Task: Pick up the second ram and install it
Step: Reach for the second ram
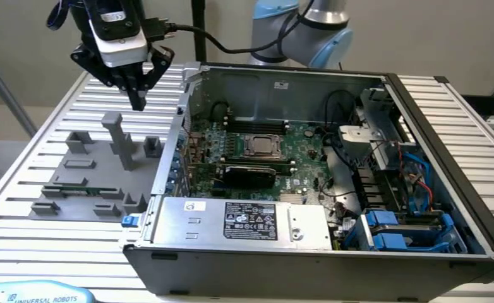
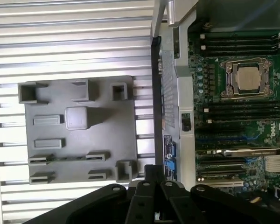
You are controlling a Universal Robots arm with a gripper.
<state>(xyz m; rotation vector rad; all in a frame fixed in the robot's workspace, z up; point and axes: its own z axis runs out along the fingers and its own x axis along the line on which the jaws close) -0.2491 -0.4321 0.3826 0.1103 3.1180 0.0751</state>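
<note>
The tool point(image 1: 138, 100) hangs closed and empty above the grey fixture point(image 1: 78, 165). The ram point(image 1: 78, 187) lies slotted in the fixture, well apart from the tool.

A light-blue rounded plastic cover point(image 1: 36, 293), well apart from the jaws, reads "UNIVERSAL ROBOTS". Print on the silver metal box's black sticker point(image 1: 249, 222) is too small to read.

Grey fixture plate point(image 2: 121, 126) on slatted table point(image 1: 28, 240), beside open computer case point(image 1: 449, 139); motherboard point(image 1: 302, 142), power supply point(image 1: 239, 221) inside.
</note>
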